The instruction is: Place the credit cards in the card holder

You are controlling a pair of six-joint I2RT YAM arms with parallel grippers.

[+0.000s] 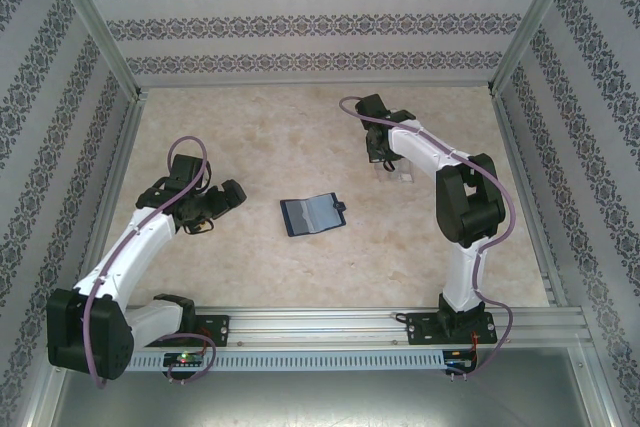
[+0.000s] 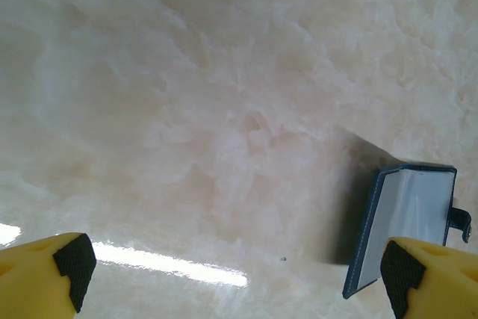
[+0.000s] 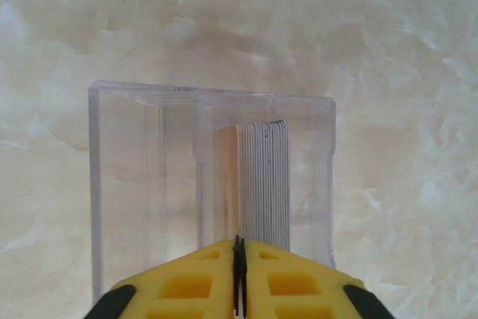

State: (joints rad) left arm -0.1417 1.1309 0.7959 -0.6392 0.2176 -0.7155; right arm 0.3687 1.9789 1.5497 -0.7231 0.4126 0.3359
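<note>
The card holder (image 1: 312,214) lies open on the table's middle, dark navy with a pale inside, and its snap tab points right. The left wrist view has the card holder (image 2: 407,222) at the right edge. My left gripper (image 1: 228,199) hovers to its left, open and empty (image 2: 237,270). My right gripper (image 1: 382,155) reaches down into a clear plastic box (image 3: 209,91). A stack of credit cards (image 3: 265,177) stands on edge inside it. The jaws (image 3: 239,259) are shut at the stack's left side, pinching the top edge of the orange-yellow card (image 3: 228,181).
The clear box (image 1: 400,173) sits at the back right of the pale marble-look table. Patterned walls with metal posts close in the back and both sides. A metal rail (image 1: 340,322) with both arm bases runs along the near edge.
</note>
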